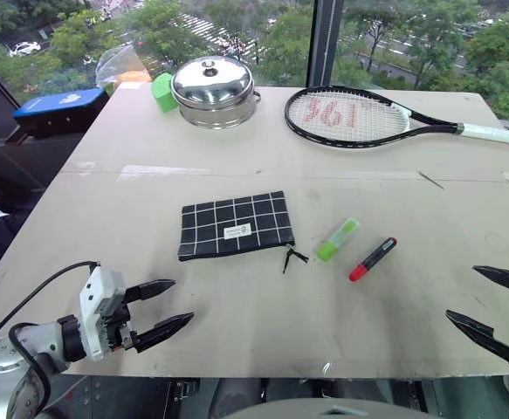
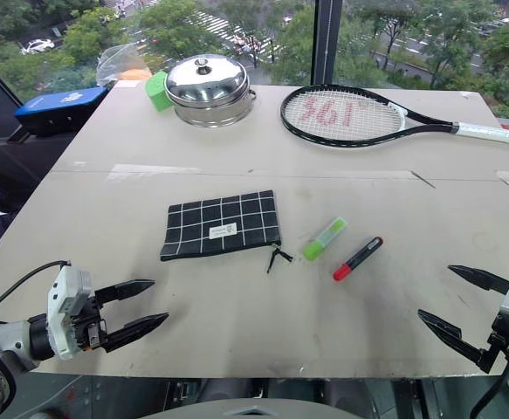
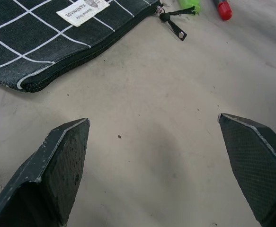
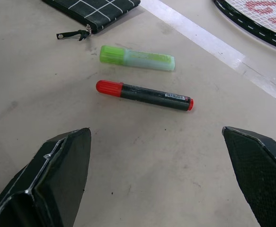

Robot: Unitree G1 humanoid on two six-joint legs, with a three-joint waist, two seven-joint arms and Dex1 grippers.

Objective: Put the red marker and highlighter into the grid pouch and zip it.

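Grid pouch point(image 1: 235, 226): I see it flat on the table point(image 1: 263, 166), mid-left, white label up, zipper pull point(image 1: 294, 257) trailing off its right corner.
Highlighter point(image 1: 337, 239): just right of the pull, lying on the table.
Red marker point(image 1: 372, 259): beside the highlighter on its right, close but not touching it, red cap toward me.
Left gripper point(image 1: 165, 309): jaws spread wide, nothing in them, near the table's front-left edge, short of the pouch.
Right gripper point(image 1: 490, 304): jaws spread, nothing in them, at the front-right edge, well apart from the marker.
Far end: lidded steel pot point(image 1: 214, 91), tennis racket point(image 1: 372, 118).
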